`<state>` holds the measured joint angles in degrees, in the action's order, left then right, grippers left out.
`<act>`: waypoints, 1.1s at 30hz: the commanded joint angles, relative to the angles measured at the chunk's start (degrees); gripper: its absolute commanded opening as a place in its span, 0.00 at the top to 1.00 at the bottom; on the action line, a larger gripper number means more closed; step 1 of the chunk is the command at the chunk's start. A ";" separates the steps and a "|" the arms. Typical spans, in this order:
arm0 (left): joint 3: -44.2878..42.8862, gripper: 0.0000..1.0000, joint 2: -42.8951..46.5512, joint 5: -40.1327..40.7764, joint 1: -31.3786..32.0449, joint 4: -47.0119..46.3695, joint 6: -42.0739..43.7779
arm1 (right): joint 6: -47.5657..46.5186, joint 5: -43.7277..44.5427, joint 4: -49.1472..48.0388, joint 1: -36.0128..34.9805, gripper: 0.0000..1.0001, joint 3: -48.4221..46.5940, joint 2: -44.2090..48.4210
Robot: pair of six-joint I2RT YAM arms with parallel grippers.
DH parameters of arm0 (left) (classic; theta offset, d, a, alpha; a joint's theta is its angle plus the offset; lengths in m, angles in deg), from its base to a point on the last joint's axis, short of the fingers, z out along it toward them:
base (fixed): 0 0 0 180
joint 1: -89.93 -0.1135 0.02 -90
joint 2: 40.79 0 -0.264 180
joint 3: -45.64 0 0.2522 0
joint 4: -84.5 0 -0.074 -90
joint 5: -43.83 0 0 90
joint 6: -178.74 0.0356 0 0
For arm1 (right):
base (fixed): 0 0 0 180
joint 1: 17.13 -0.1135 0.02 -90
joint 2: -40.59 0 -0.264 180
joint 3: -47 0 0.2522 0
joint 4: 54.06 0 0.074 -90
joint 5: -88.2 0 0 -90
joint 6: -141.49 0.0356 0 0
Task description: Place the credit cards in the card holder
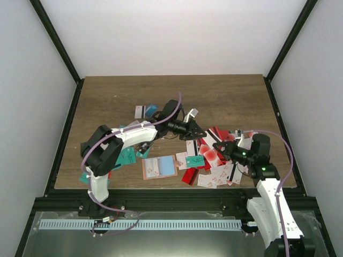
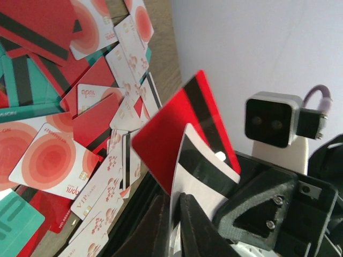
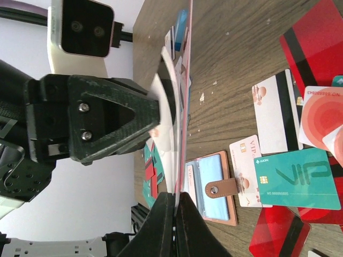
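The holder lies open and flat, long axis left to right, down-left of both claws, toward the arm bases. The left gripper is clamped on a white striped card. Just beside it, the right gripper pinches a red card. The left gripper looks slightly nearer the holder.

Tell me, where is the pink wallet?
In the top view, the wallet lies near the front, just left of the card pile and right of the left arm.
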<state>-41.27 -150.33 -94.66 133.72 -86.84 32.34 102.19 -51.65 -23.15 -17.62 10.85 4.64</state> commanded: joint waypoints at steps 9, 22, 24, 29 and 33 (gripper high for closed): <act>1.46 0.96 -1.66 1.50 0.17 -0.15 1.91 | -3.06 5.65 7.62 0.03 0.25 -0.70 -2.11; -6.33 0.96 0.93 -3.09 -0.19 22.42 21.78 | -11.32 -5.80 3.26 0.05 0.07 -2.25 -6.80; -6.31 0.96 1.73 -4.17 -0.17 23.55 22.65 | -12.04 -9.71 1.18 0.05 0.10 -1.59 -7.76; -6.60 0.96 3.25 -5.91 -0.22 25.05 23.67 | -11.24 -13.21 -2.10 -0.03 0.33 -0.67 -7.17; -7.53 0.96 3.39 -7.51 -0.13 25.13 23.37 | -10.32 -14.20 -3.87 -0.11 0.35 0.61 -7.34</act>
<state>-46.71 -148.47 -99.40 133.35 -62.80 54.13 91.41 -61.15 -23.00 -17.60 10.34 -3.20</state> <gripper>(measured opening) 0.040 0.647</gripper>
